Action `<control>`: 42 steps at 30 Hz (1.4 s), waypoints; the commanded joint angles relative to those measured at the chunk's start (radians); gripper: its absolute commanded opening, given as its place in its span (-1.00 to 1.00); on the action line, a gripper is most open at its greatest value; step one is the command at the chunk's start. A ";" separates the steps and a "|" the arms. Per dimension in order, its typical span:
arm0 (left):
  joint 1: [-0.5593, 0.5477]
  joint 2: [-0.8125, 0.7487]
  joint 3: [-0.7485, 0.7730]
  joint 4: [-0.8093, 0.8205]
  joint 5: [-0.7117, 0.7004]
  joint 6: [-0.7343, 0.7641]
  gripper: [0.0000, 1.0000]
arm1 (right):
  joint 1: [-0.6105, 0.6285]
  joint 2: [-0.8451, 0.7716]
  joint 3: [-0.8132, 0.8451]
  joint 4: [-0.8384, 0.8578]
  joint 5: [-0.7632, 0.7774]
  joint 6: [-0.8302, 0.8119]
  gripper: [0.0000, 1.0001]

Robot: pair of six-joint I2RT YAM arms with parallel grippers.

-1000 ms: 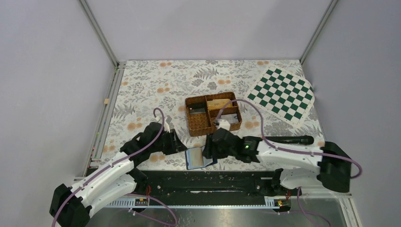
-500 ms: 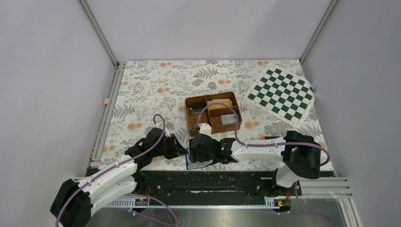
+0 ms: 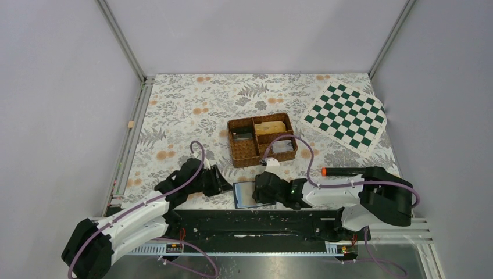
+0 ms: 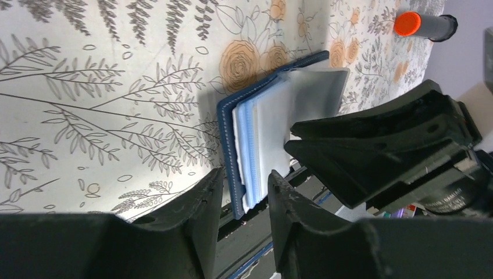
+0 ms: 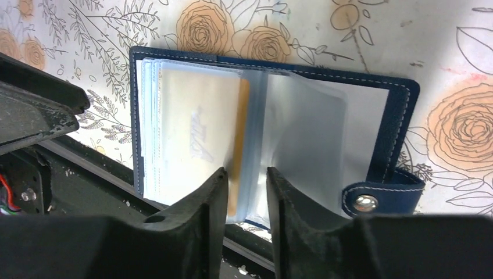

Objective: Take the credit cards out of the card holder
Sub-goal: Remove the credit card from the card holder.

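Bright and even from overhead; soft shadow beside the card holder; blurred at the near gripper fingers.

Table is covered by a floral-print cloth with grey ferns and orange roses. Card holder is laid open on it at the near edge, navy cover down, clear sleeves up and snap tab to the right. Brown wicker tray with three compartments is set near the centre, just beyond the holder. Green-and-white checkerboard mat is laid flat at the far right corner, turned diagonally. Black marker with an orange cap is laid near the right edge, cap pointed left, apart from tray and holder.
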 commanded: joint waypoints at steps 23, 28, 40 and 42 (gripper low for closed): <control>-0.150 0.199 0.040 0.214 -0.111 -0.003 -0.46 | -0.057 -0.200 -0.256 0.297 -0.176 0.117 -0.42; -0.167 0.177 0.019 0.234 -0.126 -0.015 -0.46 | -0.057 -0.193 -0.172 0.229 -0.171 0.065 -0.22; -0.174 0.238 0.036 0.254 -0.125 -0.010 -0.60 | -0.058 -0.046 -0.064 0.106 -0.078 -0.027 -0.17; -0.178 0.235 0.032 0.255 -0.132 -0.017 -0.60 | -0.058 -0.011 -0.044 0.108 -0.108 -0.034 -0.17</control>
